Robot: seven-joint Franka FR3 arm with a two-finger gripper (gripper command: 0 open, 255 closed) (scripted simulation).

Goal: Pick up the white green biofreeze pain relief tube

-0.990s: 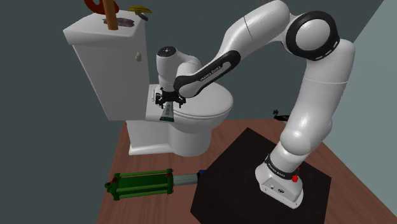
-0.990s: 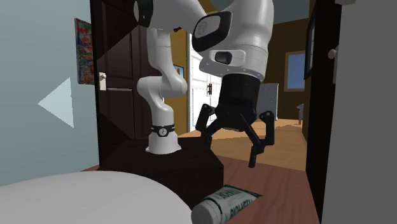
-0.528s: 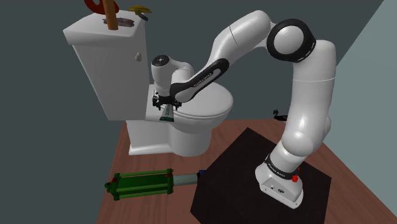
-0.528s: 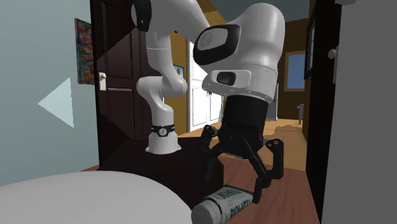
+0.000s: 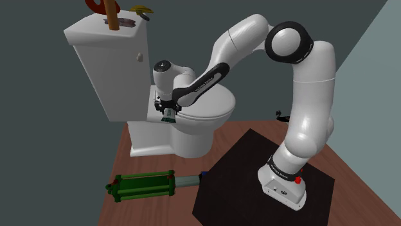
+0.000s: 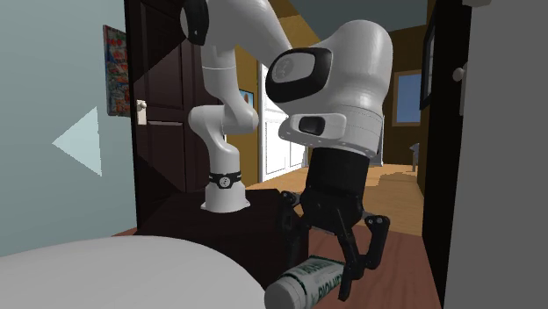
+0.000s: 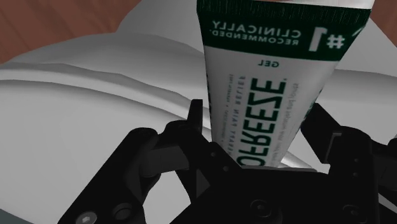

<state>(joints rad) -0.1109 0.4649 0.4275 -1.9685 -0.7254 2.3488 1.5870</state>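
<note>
White-and-green tube (image 7: 280, 83) of pain-relief gel lies at the edge of a toilet's closed white lid (image 5: 209, 106). It sits on the shoulder view's left side of the lid, just in front of the tank (image 5: 106, 61).

The white arm (image 5: 308, 115) reaches over from its dark stand (image 5: 238, 173) and hangs its black pincer (image 5: 168, 113) low over the tube. The pincer is spread, with one of its fingers (image 7: 196, 118) on each side of the tube's printed body. In the wrist view they look very close to the tube's sides, though whether they touch cannot be told.

In the second exterior view the tube's round cap end points toward the camera at the rim of the lid. The pincer straddles the tube's far, flat end.

A green cylinder-like object (image 5: 141, 186) lies on the wooden floor (image 5: 144, 160) near the toilet's base, well apart from the tube. Small objects (image 5: 112, 13), one red and one brown among them, stand on top of the tank.
</note>
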